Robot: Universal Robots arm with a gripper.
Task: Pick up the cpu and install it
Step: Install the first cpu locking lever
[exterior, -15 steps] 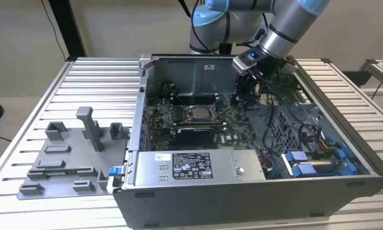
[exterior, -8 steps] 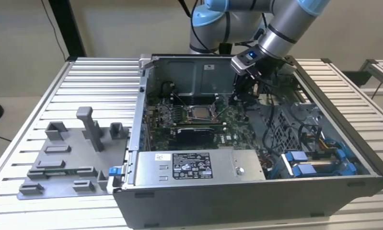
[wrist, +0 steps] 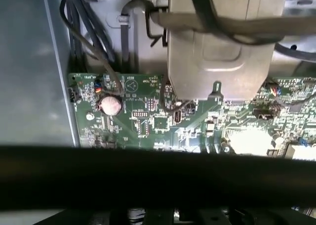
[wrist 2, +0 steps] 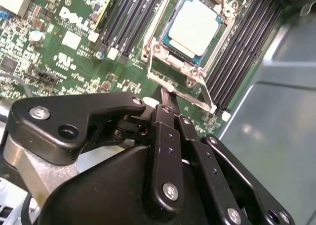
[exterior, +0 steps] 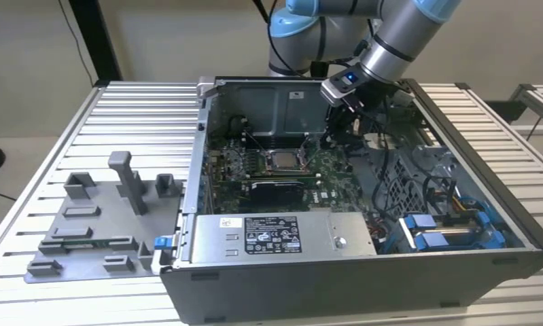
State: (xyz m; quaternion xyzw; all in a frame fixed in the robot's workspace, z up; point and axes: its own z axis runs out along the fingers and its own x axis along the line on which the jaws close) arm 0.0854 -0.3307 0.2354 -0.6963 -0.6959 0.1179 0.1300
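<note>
- cpu [wrist 2: 194, 26]: seated flat in the socket [wrist 2: 157, 49], silvery top up, on the motherboard [wrist 2: 74, 52]. In the exterior view it's about mid-board, inside the open computer case [exterior: 281, 285].
- gripper [wrist 2: 163, 99]: down inside the case. In the second wrist view its tip is just beside the socket's outer frame bar, near the cpu but apart from it. Tip vs. bar, touching or not: can't tell.
- Pincer state: closed, holding nothing.
- arm [exterior: 398, 34]: comes in over the case's far wall and angles down toward the board.
- Black memory slots [wrist 2: 123, 27] run along both sides of the socket.
- Case lies on its side on the slatted table [exterior: 135, 115], near the table's edge on the exterior view's right. The power supply [exterior: 281, 234] sits along the case's near wall.
- Grey fixture blocks [exterior: 130, 180]: on the table just beside the case, toward the corner on the exterior view's left.
- First wrist view: a coin cell [wrist: 109, 105] near the board's corner, black cables [wrist: 86, 32] running down to that edge.
</note>
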